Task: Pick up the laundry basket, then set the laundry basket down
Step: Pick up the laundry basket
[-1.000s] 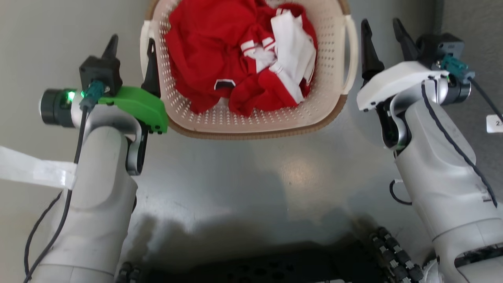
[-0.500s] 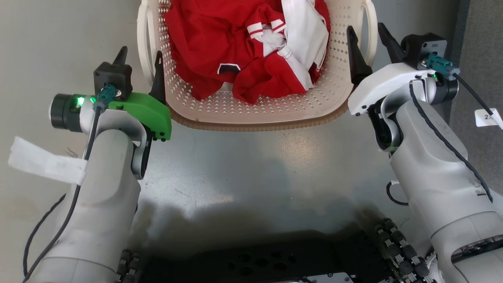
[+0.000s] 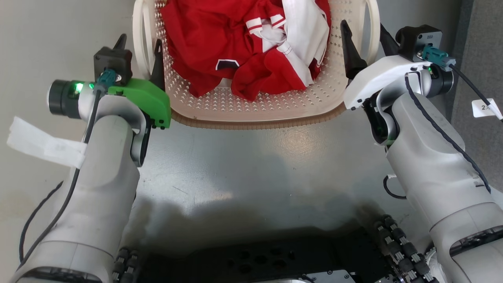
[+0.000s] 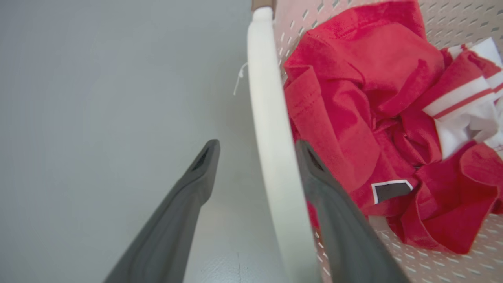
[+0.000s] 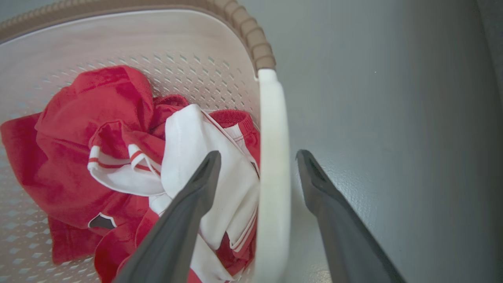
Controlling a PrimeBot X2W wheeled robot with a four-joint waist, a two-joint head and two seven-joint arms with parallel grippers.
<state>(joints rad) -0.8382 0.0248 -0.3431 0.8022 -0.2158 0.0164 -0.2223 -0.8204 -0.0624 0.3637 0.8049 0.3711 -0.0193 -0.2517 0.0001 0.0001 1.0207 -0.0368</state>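
Observation:
The laundry basket (image 3: 255, 122), cream perforated plastic with a brown woven rim, stands on the grey floor at the top of the head view. Red-and-white clothes (image 3: 243, 39) lie crumpled inside it. My left gripper (image 3: 140, 40) is open, one finger on each side of the basket's left white loop handle (image 4: 271, 137). The left gripper (image 4: 257, 143) has its right finger against the clothes side of that handle. My right gripper (image 3: 363, 25) is open too and straddles the right handle (image 5: 273, 165). In its own wrist view the right gripper (image 5: 258, 154) has its left finger over the white garment.
My black wheeled base (image 3: 259, 259) fills the bottom of the head view. A darker grey strip (image 3: 481, 47) runs along the right edge, with a white tag (image 3: 485, 107) beside it. Bare floor (image 3: 59, 31) lies left of the basket.
My right gripper moved inward from outside the basket until its fingers straddle the right handle. My left gripper came down around the left handle. The head camera shifted as well.

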